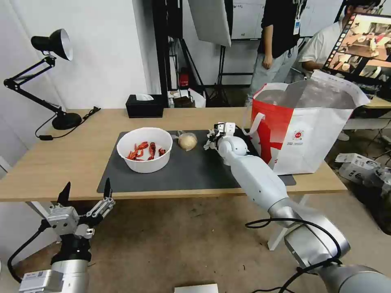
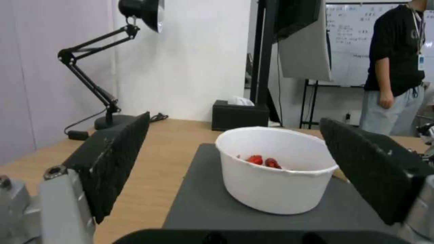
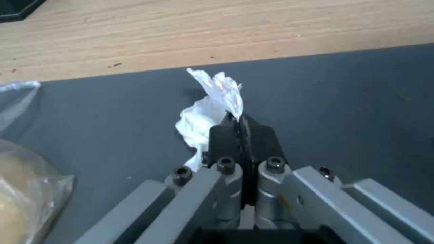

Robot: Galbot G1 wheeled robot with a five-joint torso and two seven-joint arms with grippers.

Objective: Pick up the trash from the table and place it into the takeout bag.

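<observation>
- Tissue (image 3: 212,101), crumpled and white, sits pinched between the black fingertips of my right gripper (image 3: 238,123), low centre of the right wrist view. Only a thin upper fold is caught; the bulk hangs loose to one side, and I cannot tell whether it is clear of the dark grey mat (image 3: 339,101).
- Risk, as I judge it: so slight a pinch could tear or slip, dropping the tissue short of the bag.
- Wrapped beige lump (image 1: 187,141) lies just beside, centre of the head view; a careless swing of my arm might knock it.
- White bowl (image 1: 144,149) of red shells stands left of centre on the mat, upright.
- Takeout bag (image 1: 303,130), white with a red panel, stands at right of the head view, mouth open, foil lining showing. Its loose strap could snag my wrist.
- My left gripper (image 1: 85,194) waits at lower left, in front of the table (image 1: 61,162) edge, spread wide and holding nothing.
</observation>
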